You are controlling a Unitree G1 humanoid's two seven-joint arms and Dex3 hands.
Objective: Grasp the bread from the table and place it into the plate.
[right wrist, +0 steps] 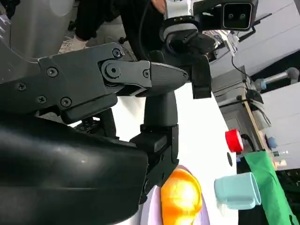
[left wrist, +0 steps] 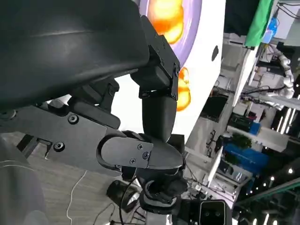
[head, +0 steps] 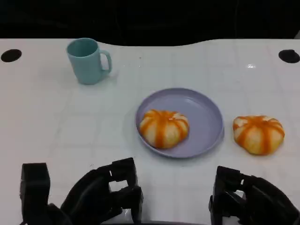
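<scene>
Bread [head: 164, 128] lies in the plate [head: 208, 117] at its 8 o'clock side; a second bun [head: 258, 134] lies on the table [head: 56, 122] just off the plate's rim at 3 o'clock.
Both hands are low at the near edge, left hand [head: 105, 194] at 7 o'clock and right hand [head: 246, 199] at 5 o'clock, fingers closed, holding nothing. A mug [head: 86, 61] stands at 11 o'clock.

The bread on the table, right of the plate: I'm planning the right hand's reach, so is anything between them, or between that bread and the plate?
Nothing visible. Bare table separates the right hand from the bread, and the plate sits just beside it.
</scene>
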